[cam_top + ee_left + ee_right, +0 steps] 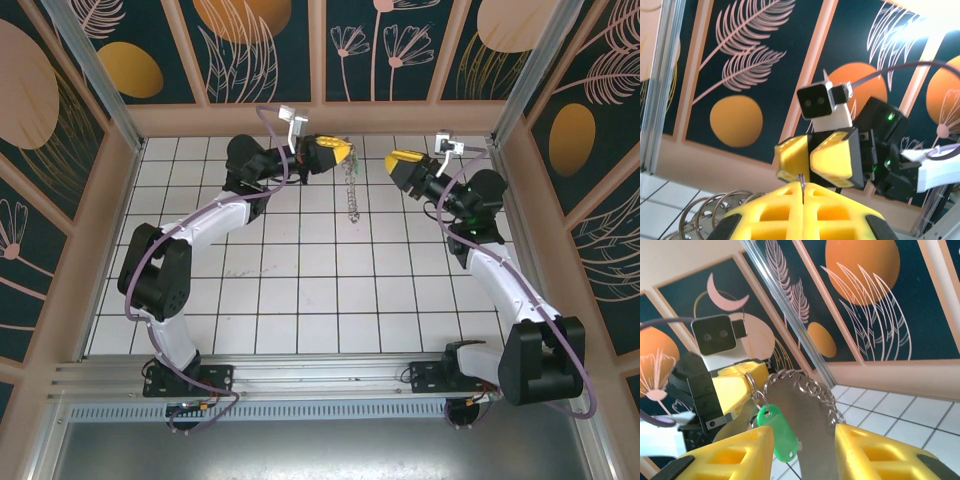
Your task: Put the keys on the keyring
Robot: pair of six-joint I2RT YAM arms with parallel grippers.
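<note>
Top view: keyring (351,190) is a thin hanging strand, its pieces too small to separate. Right wrist: key (777,432) blade hidden; keyring's grey band blurred, running off the bottom edge with the right hand (802,437). Left wrist: left hand (802,192) and ring loops cropped below.

At 6 o'clock, bright green-headed small key (777,432); thin grey metal hoop (802,415) with silvery fringe; yellow plastic gripper fingers (875,450); white tiled floor (300,290), dark grid lines; dark teal wall panels (405,50), orange discs, pale pink fronds.
</note>
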